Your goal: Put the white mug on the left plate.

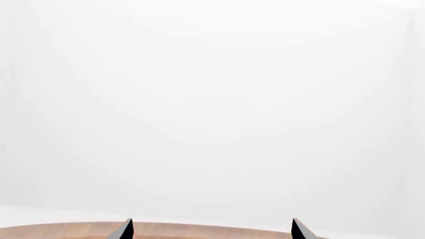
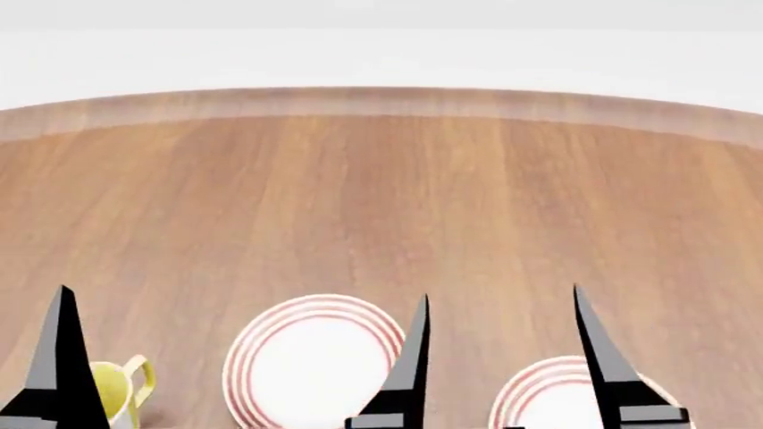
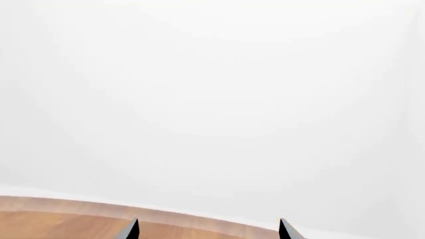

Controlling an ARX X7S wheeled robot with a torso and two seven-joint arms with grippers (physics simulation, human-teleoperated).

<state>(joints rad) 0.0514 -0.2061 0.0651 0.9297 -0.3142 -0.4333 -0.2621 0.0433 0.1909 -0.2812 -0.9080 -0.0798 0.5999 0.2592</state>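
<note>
The white mug is out of view in both wrist views. The left plate, white with thin red rings, lies on the wooden table near the bottom of the head view. My right gripper is open and empty, raised between the two plates; its fingertips also show in the right wrist view. My left gripper is open and empty. Only one of its fingers shows at the head view's left edge.
A matching right plate lies at the bottom right, partly behind a right finger. A white mug with yellow inside and handle stands left of the left plate. The wooden table stretches to a curved far edge.
</note>
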